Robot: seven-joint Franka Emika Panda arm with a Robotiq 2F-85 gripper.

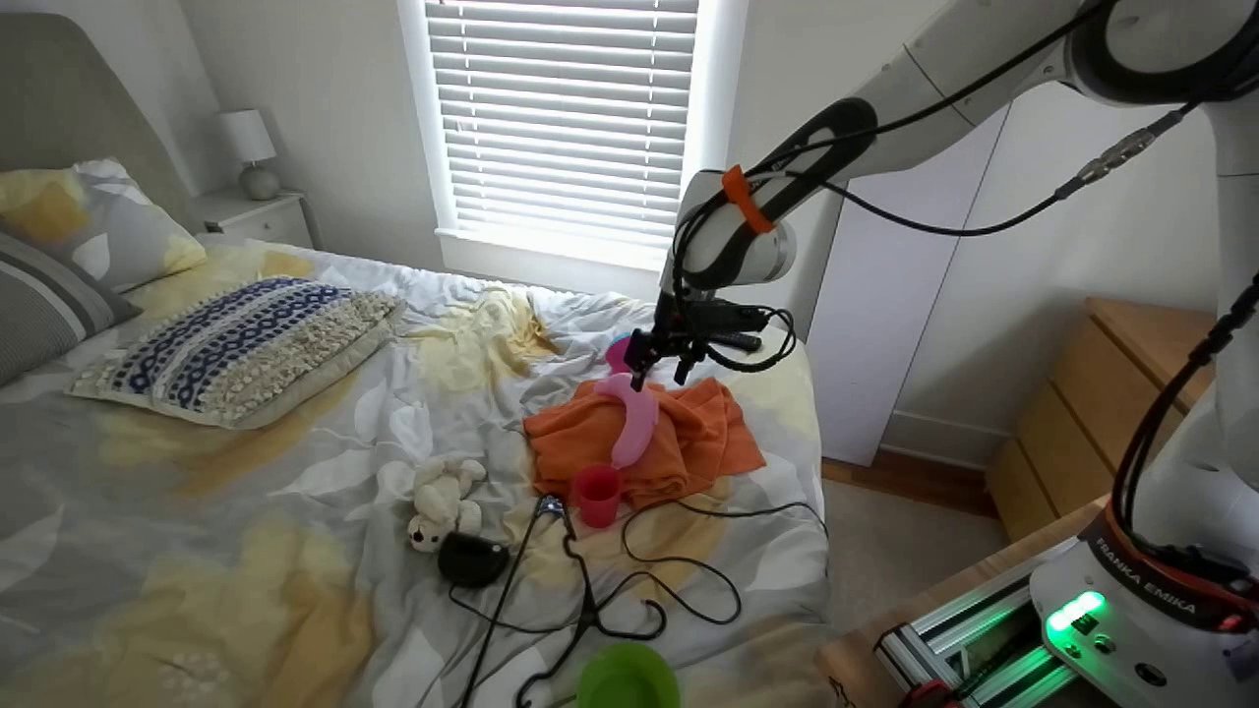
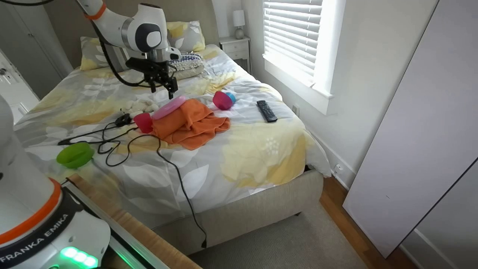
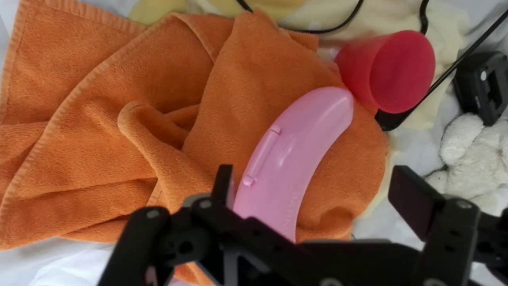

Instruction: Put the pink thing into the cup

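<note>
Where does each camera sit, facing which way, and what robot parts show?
An exterior view: beside the bed, facing across it to the window; base, much of the arm and hand show.
An exterior view: off the bed's foot, facing the headboard; hand, part of the arm and part of the base show.
Wrist view: on the wrist, looking down at the pink thing on the orange towel; only the hand shows.
Both exterior views share the window, pink thing, orange towel, red cup and green bowl.

The bed, pillows, nightstand and lamp show a home bedroom.
</note>
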